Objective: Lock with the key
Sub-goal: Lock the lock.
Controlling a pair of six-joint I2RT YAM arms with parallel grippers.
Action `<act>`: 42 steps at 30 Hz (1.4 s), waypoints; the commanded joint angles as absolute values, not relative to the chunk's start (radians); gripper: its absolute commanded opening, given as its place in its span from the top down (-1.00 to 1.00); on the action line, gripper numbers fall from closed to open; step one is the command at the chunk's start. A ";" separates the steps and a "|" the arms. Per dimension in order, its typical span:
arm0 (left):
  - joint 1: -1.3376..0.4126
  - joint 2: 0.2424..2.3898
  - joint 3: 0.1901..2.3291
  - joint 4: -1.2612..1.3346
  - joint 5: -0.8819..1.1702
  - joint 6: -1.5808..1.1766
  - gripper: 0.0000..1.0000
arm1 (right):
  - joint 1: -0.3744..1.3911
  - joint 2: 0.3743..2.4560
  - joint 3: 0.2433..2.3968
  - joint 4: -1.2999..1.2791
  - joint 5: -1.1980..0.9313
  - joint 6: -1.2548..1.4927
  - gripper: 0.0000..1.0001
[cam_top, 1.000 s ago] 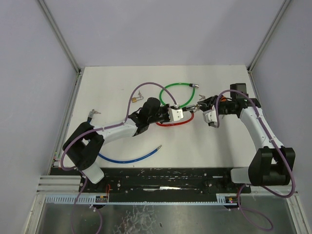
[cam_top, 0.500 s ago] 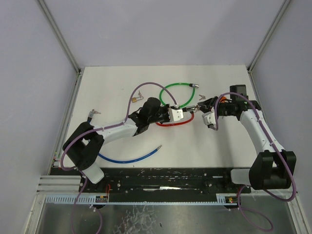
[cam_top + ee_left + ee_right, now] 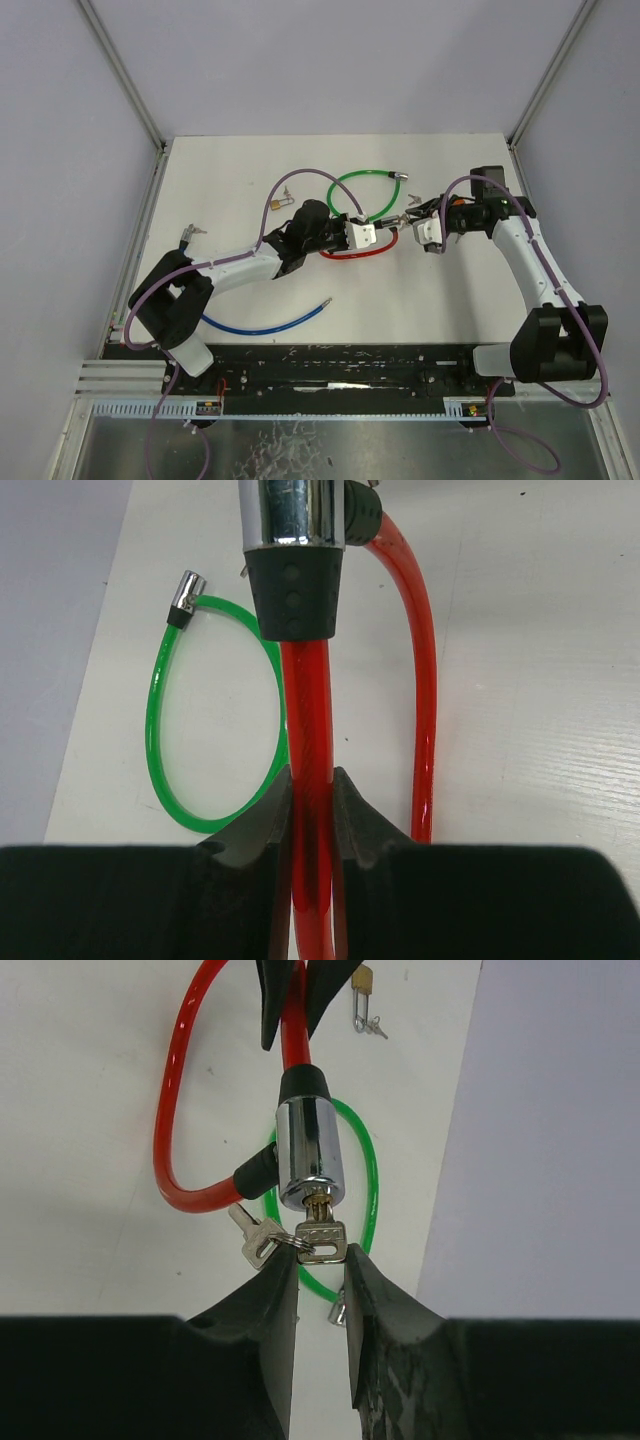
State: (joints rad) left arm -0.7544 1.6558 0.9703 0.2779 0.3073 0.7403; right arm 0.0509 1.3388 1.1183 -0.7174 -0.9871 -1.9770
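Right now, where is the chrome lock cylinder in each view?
Top external: chrome lock cylinder mid-picture.
Left wrist: cylinder at top centre, capping the red cable.
Right wrist: cylinder at centre, key below it.
Shared landmark: green cable loop.

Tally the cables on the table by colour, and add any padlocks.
red cable: 1
green cable: 1
blue cable: 1
brass padlock: 1
Total: 4
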 commanded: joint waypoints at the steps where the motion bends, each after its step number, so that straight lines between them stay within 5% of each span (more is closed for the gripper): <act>1: -0.752 1.655 0.975 0.181 0.331 0.733 1.00 | 0.061 1.357 1.201 -0.729 -1.008 -1.795 0.64; 6: -0.752 1.658 0.976 0.182 0.334 0.732 1.00 | 0.061 1.386 1.229 -0.728 -1.013 -1.625 0.68; 23: -0.752 1.661 0.980 0.174 0.334 0.737 1.00 | 0.123 1.431 1.263 -0.840 -1.008 -1.663 0.70; 42: -0.753 1.660 0.985 0.173 0.336 0.741 1.00 | 0.129 1.539 1.427 -0.968 -0.950 -1.282 0.78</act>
